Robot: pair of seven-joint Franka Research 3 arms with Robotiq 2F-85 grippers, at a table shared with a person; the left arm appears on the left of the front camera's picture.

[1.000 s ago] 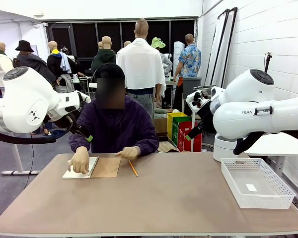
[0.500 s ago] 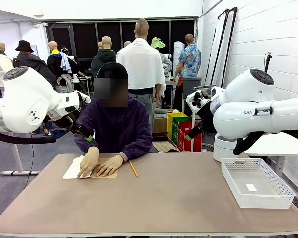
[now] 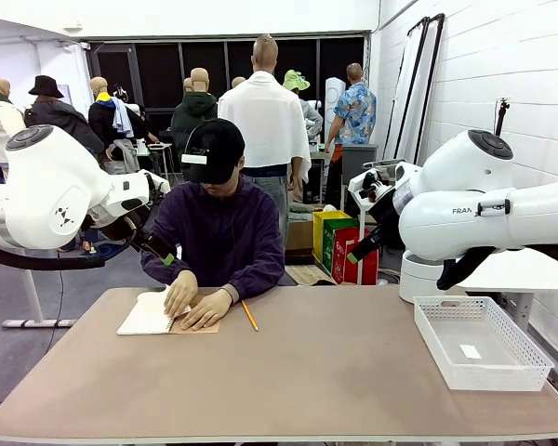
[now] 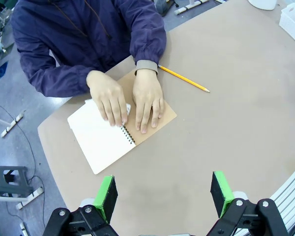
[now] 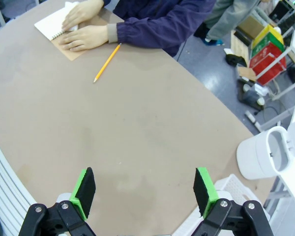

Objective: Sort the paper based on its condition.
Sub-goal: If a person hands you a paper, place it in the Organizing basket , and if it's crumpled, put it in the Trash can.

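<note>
Two pairs of jaws spread wide and empty, person's hands (image 4: pixel 147 97) pressing the open notebook (image 4: pixel 101 140)

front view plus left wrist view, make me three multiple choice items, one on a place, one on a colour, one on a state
1. Where does the pencil lie?
A. on top of the open page
B. on the table beside the notebook
C. in the person's hand

2. What colour is the basket?
A. green
B. brown
C. white

3. How does the left pincer stand?
A. open, holding nothing
B. shut on the pencil
C. shut on a sheet

Answers:
B, the pencil rests on bare tabletop next to the notebook's brown cover.
C, the basket's mesh walls are white.
A, the left pincer is spread wide above the table with nothing in it.
</note>
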